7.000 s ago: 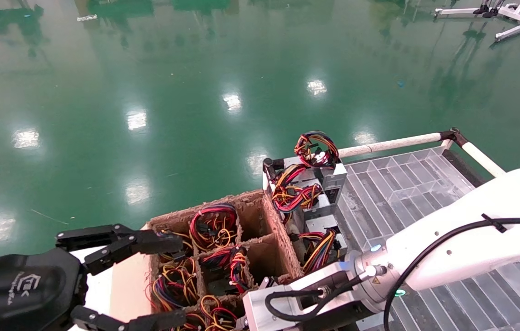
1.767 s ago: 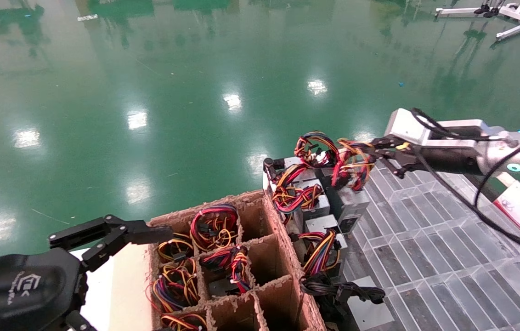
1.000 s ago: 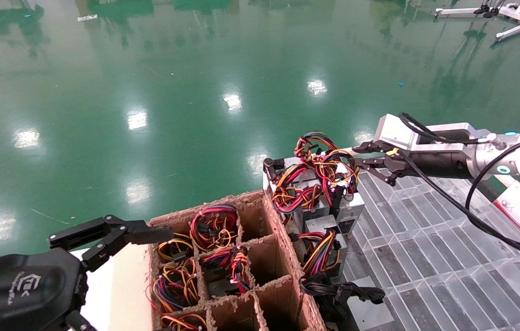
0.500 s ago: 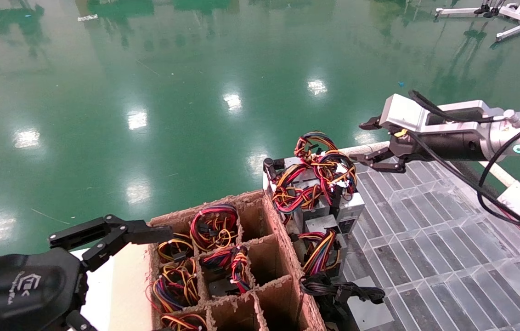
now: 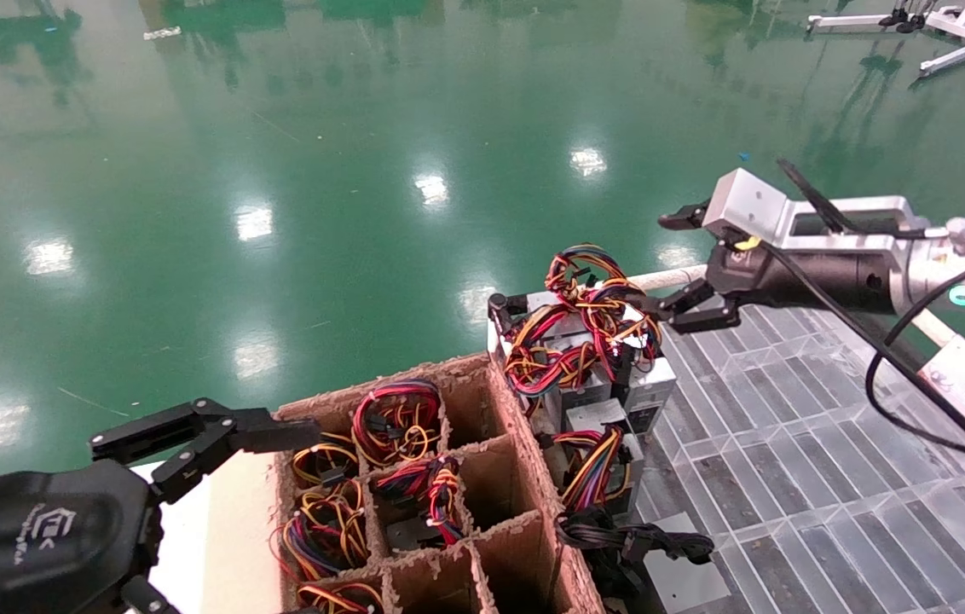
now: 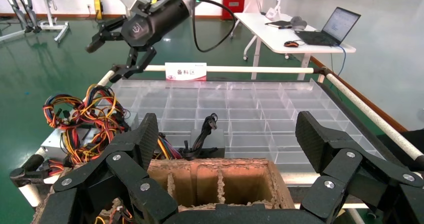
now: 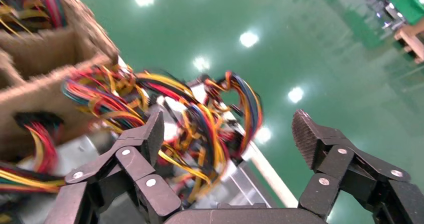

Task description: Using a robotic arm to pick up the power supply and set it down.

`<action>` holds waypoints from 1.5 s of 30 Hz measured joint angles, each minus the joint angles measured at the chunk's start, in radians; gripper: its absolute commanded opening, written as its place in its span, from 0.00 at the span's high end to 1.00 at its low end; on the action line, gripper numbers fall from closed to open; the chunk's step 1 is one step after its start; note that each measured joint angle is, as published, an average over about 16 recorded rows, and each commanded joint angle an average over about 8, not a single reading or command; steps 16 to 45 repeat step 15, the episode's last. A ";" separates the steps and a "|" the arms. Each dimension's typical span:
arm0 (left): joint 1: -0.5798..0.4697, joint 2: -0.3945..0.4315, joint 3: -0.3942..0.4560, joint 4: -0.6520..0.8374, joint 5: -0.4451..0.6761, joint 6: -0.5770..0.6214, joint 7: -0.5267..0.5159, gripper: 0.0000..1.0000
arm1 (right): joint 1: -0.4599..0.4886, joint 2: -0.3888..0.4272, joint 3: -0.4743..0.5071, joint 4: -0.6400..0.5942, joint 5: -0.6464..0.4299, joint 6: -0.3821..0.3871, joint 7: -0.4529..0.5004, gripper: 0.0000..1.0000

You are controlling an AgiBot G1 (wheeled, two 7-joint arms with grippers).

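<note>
Green glossy floor (image 5: 295, 170) spreads behind a bench (image 5: 798, 477) topped with a clear plastic divider tray of many shallow compartments. At the tray's far left corner stands a cluster of silver-grey metal units; the power supply (image 5: 649, 375) sits upright at that cluster's right edge, resting on the tray, its looped bundle of red, yellow, orange and black wires (image 5: 619, 328) piled on top and tangled against the neighbouring bundles. Just beside it, the robotic arm (image 5: 840, 256) reaches in from the right, and its right pincer (image 5: 691, 264) hangs released, fingers spread wide, the lower fingertip near the wires but apart from them, holding nothing. In the right wrist view the same spread fingers (image 7: 145, 139) frame the coloured loops below. Left of the units stands a brown cardboard crate (image 5: 482, 460) split into cells: several cells hold coiled coloured wire bundles, while the three on the right side look bare. A unit with all-black cables (image 5: 632, 541) lies on the tray near the crate's right wall. The left pincer (image 5: 218, 503) hovers at the lower left, beside the crate, released and empty.
</note>
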 measured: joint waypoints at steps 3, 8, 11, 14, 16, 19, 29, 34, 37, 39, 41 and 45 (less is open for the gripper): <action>0.000 0.000 0.000 0.000 0.000 0.000 0.000 0.00 | -0.046 0.023 0.020 0.064 0.039 -0.016 0.036 0.00; 0.000 0.000 0.000 0.000 0.000 0.000 0.000 0.00 | -0.123 0.062 0.053 0.170 0.103 -0.044 0.097 0.00; 0.000 0.000 0.000 0.000 0.000 0.000 0.000 0.00 | -0.146 0.074 0.062 0.202 0.123 -0.052 0.115 0.00; 0.000 0.000 0.000 0.000 0.000 0.000 0.000 0.00 | -0.169 0.086 0.072 0.233 0.142 -0.060 0.133 0.00; 0.000 0.000 0.000 0.000 0.000 0.000 0.000 0.00 | -0.177 0.090 0.076 0.244 0.148 -0.063 0.140 0.00; 0.000 0.000 0.000 0.000 0.000 0.000 0.000 0.00 | -0.177 0.090 0.076 0.244 0.148 -0.063 0.140 0.00; 0.000 0.000 0.000 0.000 0.000 0.000 0.000 0.00 | -0.177 0.090 0.076 0.244 0.148 -0.063 0.140 0.00; 0.000 0.000 0.000 0.000 0.000 0.000 0.000 0.00 | -0.177 0.090 0.076 0.244 0.148 -0.063 0.140 0.00; 0.000 0.000 0.000 0.000 0.000 0.000 0.000 0.00 | -0.177 0.090 0.076 0.244 0.148 -0.063 0.140 0.00; 0.000 0.000 0.000 0.000 0.000 0.000 0.000 0.00 | -0.177 0.090 0.076 0.244 0.148 -0.063 0.140 0.00; 0.000 0.000 0.000 0.000 0.000 0.000 0.000 0.00 | -0.177 0.090 0.076 0.244 0.148 -0.063 0.140 0.00; 0.000 0.000 0.000 0.000 0.000 0.000 0.000 0.00 | -0.177 0.090 0.076 0.244 0.148 -0.063 0.140 0.00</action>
